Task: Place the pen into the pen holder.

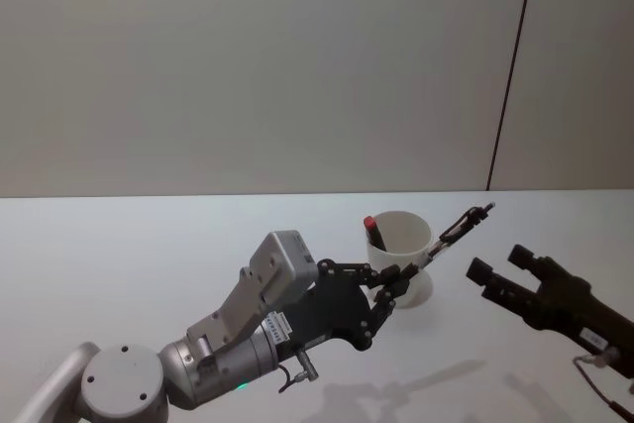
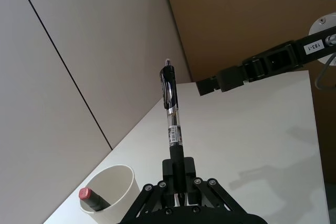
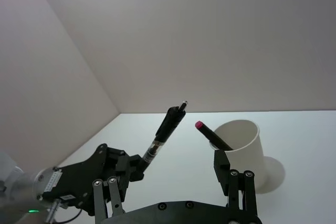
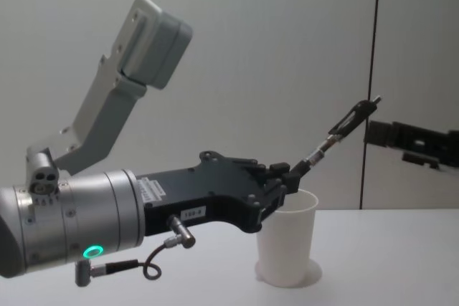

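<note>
**A:** Where do things stand?

**B:** My left tool (image 1: 393, 285) is pinching the pen (image 1: 455, 230) by its lower end, the fingers pressed tight on the barrel. In the head view the pen slants up toward two o'clock, clip end highest, well clear of the desk (image 1: 119, 245). The paper cup (image 1: 404, 255) stands on the desk just beyond my left tool, at about one o'clock from it. A red-capped marker (image 1: 373, 231) already leans inside against the cup's ten o'clock rim.

**A:** And the other arm?

**B:** My right tool (image 1: 500, 266) hangs at three o'clock from the cup, spread and holding nothing, near the pen's raised end but apart from it.

**A:** So what makes the drop go well?

**B:** As I judge it, the pen is too slanted. The gripped end looks close to the rim in the chest view, but I cannot tell whether it is over the opening. I should tip the pen nearer upright, bring its low end over the free side of the mouth away from the marker, and lower it inside before I let go. The cup looks light and is shorter than the pen, so a knock on the rim could tip it.
</note>
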